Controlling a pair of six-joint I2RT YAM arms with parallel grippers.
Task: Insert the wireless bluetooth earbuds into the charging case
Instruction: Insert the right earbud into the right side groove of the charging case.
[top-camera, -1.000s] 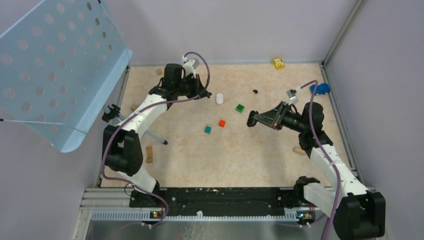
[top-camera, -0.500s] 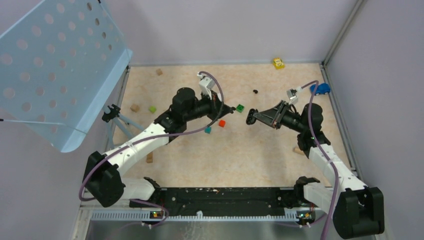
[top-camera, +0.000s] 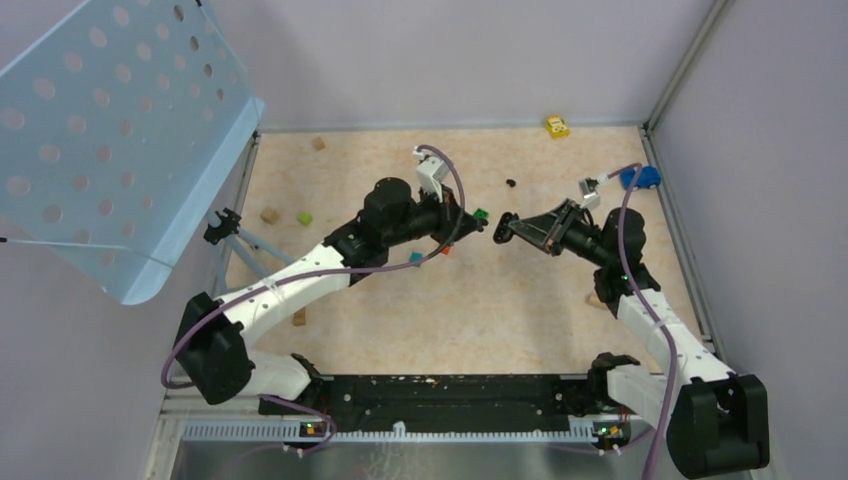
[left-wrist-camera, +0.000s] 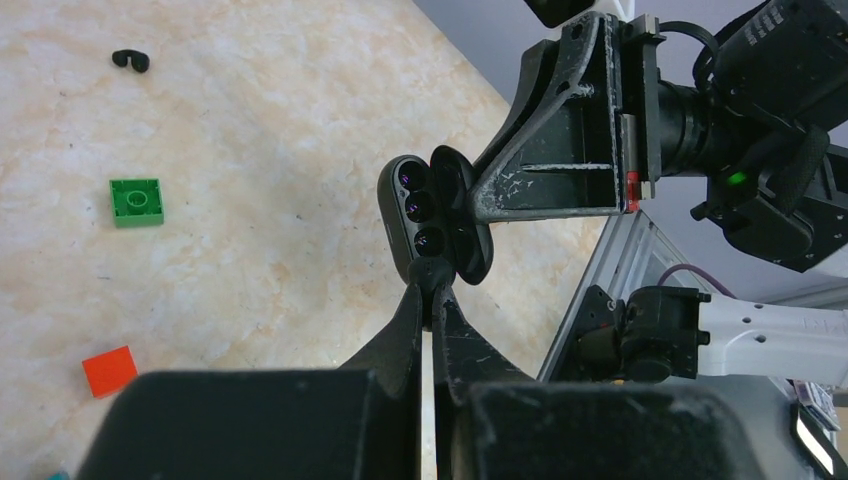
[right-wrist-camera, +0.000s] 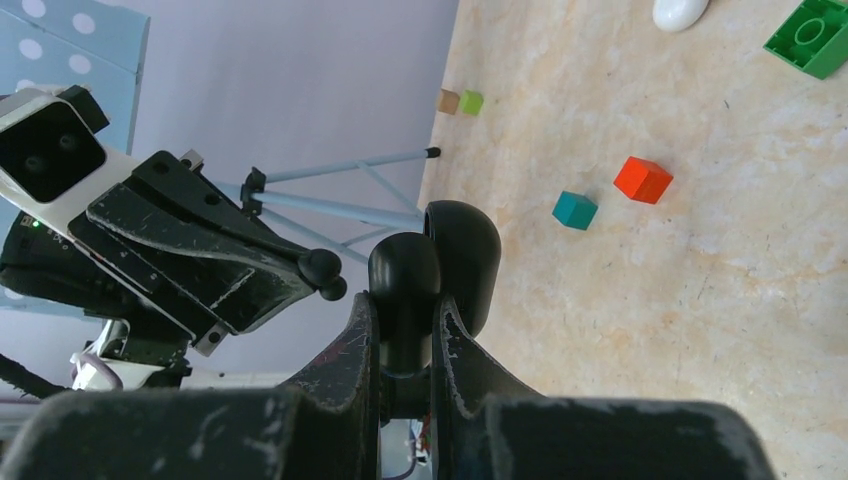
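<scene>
The charging case (left-wrist-camera: 405, 235) in the right gripper (right-wrist-camera: 403, 310) does not yet touch the earbud (left-wrist-camera: 432, 272) in the left gripper (left-wrist-camera: 430, 297).

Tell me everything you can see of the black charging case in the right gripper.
The charging case is a glossy black oval shell, plastic by its look, open with its lid swung back. A row of round sockets shows inside. The right gripper clamps it in its jaws above the table; a black earbud in the left gripper is near its lower end.
</scene>
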